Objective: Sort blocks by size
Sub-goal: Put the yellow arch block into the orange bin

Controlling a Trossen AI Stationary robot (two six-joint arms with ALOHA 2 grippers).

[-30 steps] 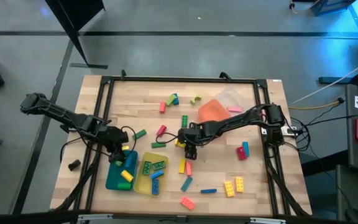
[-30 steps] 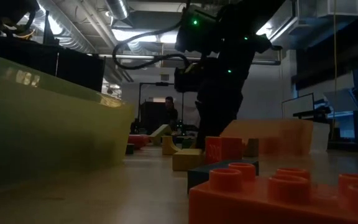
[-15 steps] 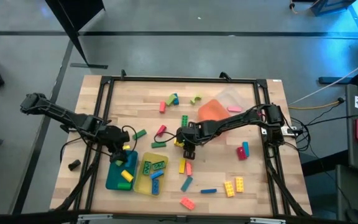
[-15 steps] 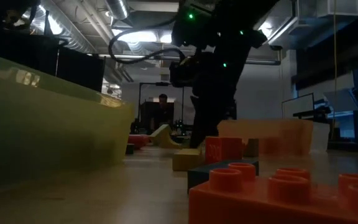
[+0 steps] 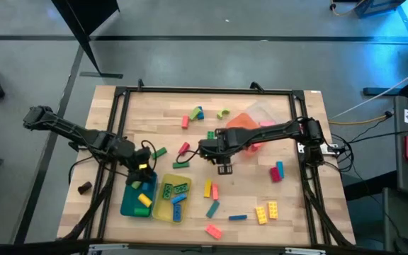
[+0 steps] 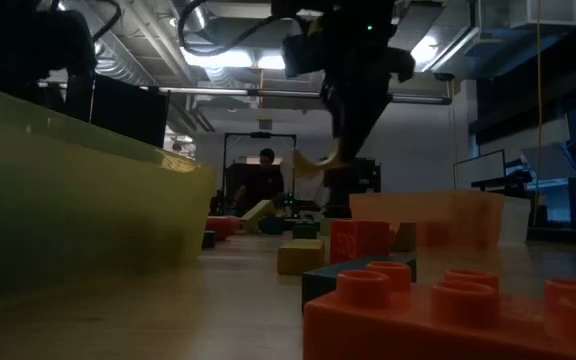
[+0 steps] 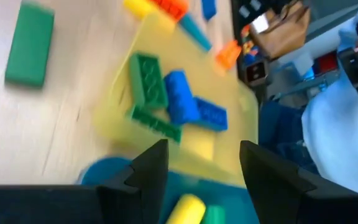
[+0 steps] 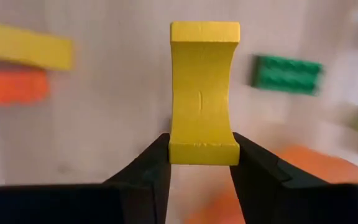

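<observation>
A: From above, the right pincer (image 5: 224,167) sits mid-table (image 5: 261,191), its load hidden.
B: The low view shows it lifted since a second ago.
A: Its wrist view shows it pinching a yellow arched block (image 8: 204,93).
B: The left pincer (image 7: 197,162), spread, hangs over the teal tray.

Low view: orange brick (image 6: 448,310) in the foreground is cut off by the bottom and right edges. Yellow tray (image 6: 78,200) wall fills the left side and hides the table behind it; its contents cannot be seen here.

Left wrist view: blurred. Teal tray (image 7: 185,186) mostly hidden behind the left gripper (image 7: 202,163) fingers and cut by the bottom edge.

High view: yellow arched block (image 8: 204,93) held in the right gripper (image 5: 223,167) is too small to tell.
</observation>
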